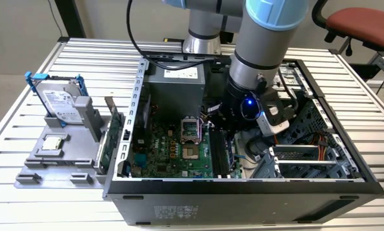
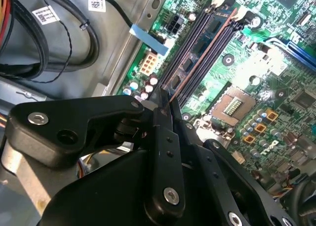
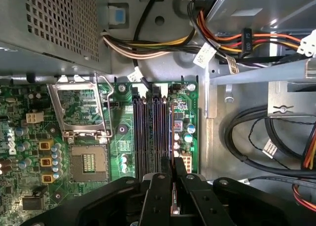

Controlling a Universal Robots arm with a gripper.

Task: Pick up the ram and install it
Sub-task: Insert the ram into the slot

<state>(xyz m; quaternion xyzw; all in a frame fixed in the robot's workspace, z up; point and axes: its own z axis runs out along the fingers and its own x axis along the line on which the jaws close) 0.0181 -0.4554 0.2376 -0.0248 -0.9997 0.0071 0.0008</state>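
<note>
The exterior view looks down from above and in front onto the open grey metal computer case (image 1: 243, 185) standing on the slatted aluminium table (image 1: 25, 130), taking in the whole case from some way off. Both wrist views look from close range past the black gripper (image 3: 172, 174) onto the green motherboard (image 3: 84, 122). Both share the long black memory slots (image 2: 197, 53) and the square silver processor socket (image 2: 232, 105).

Silver-grey arm (image 1: 256, 53), pale-blue joint caps
</note>
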